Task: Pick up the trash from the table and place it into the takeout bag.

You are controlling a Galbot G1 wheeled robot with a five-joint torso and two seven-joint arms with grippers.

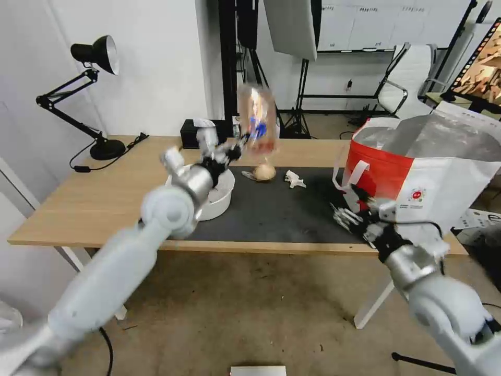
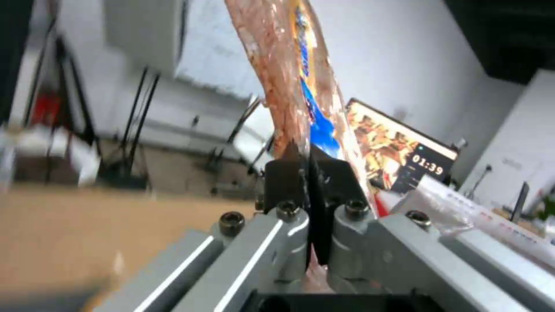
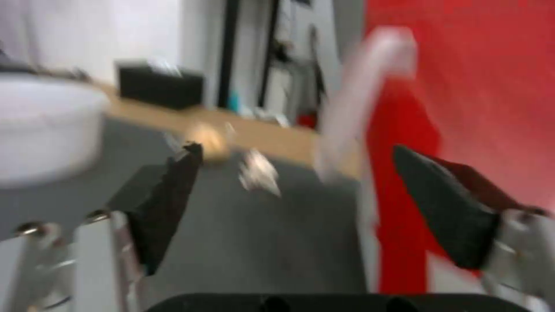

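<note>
On the light-wood table (image 1: 94, 198) with its grey mat (image 1: 271, 209), we see our left gripper (image 2: 309, 164) clamped on the clear tray (image 1: 257, 122) raised above the bowl (image 1: 216, 201), right gripper (image 3: 295, 208) spread wide beside the takeout bag (image 1: 417, 172).

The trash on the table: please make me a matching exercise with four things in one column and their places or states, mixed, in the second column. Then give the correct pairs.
Things
1. clear plastic tray
2. white bowl
3. small tan bag
4. takeout bag

Places or states
A. stands open at the table's right end
B. held in the air by the shut left end effector
C. lies on the dark mat, next to a crumpled tissue
D. sits at the mat's left edge, behind the left arm

Pairs: 1-B, 2-D, 3-C, 4-A
</note>
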